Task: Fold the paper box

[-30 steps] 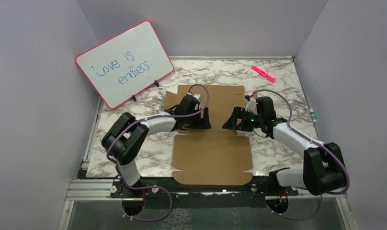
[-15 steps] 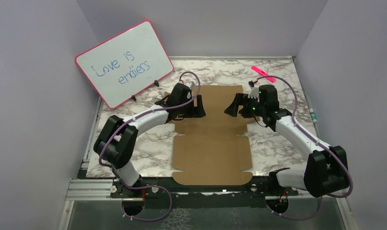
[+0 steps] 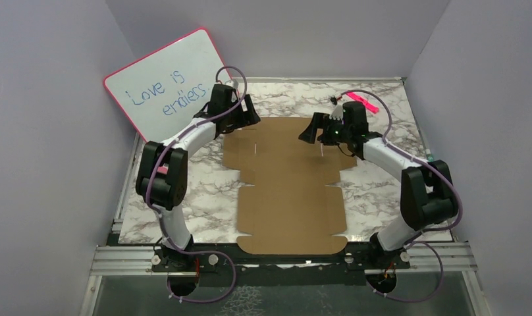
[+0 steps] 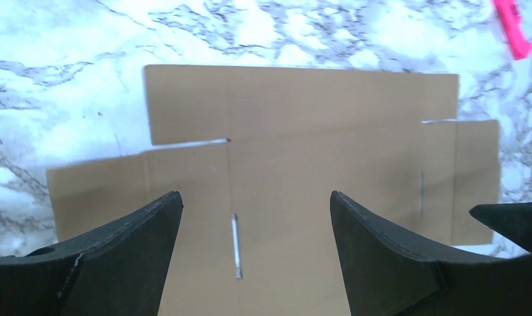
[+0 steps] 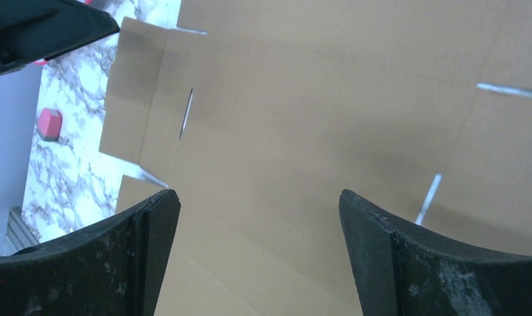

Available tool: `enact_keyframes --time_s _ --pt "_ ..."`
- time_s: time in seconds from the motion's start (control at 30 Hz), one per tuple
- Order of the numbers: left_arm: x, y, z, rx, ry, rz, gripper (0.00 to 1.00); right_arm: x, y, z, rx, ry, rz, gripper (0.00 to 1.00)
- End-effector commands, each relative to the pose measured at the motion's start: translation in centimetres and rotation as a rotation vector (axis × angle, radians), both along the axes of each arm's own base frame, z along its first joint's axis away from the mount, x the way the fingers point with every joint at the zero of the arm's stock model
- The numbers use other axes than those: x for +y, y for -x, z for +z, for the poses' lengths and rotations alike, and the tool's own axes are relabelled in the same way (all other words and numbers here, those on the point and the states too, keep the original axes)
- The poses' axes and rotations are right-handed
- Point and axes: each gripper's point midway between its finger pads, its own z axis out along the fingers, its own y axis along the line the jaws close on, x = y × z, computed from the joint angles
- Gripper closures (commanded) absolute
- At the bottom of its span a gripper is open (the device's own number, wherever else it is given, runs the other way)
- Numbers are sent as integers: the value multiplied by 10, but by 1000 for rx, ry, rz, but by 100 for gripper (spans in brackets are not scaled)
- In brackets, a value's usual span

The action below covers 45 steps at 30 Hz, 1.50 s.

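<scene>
The paper box (image 3: 290,191) is a flat brown die-cut sheet with flaps and slits, lying on the marble table. In the top view my left gripper (image 3: 249,116) hovers at the sheet's far left corner, pointing right. My right gripper (image 3: 309,133) hangs over the far right part, pointing left. The left wrist view shows the left gripper (image 4: 255,197) open above the sheet (image 4: 303,112), with a slit between its fingers and nothing held. In the right wrist view the right gripper (image 5: 258,194) is open and empty over the cardboard (image 5: 303,99).
A pink-framed whiteboard (image 3: 171,85) leans at the back left, close behind my left arm. A pink marker (image 3: 362,101) lies at the back right of the table. A small red object (image 5: 49,124) sits on the marble left of the sheet. Purple walls enclose the table.
Both arms have swung away from the sheet's middle toward its far end, the left to the far left corner and the right to the far right. Both grippers stay open.
</scene>
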Motion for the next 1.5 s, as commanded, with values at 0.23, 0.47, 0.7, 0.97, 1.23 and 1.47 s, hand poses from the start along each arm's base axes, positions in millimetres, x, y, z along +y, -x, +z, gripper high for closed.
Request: enact_keyframes --time_s 0.23,0.47,0.7,0.97,1.23,1.47 --pt "5 -55 -51 88 -6 -33 16 39 -44 -22 -36 -61 71 3" --pt "12 -70 -71 112 -33 -19 16 57 -43 -49 -1 -62 118 3" --pt "20 -68 -92 148 -77 0 16 68 -31 -71 47 -75 149 3" --pt "6 -61 -88 176 -2 -48 17 80 -21 -83 73 -77 169 3" --pt "-14 -55 -23 74 148 -93 17 87 -15 -92 88 -75 174 4" --pt "-23 -44 11 28 216 -122 17 88 -14 -99 101 -75 165 4"
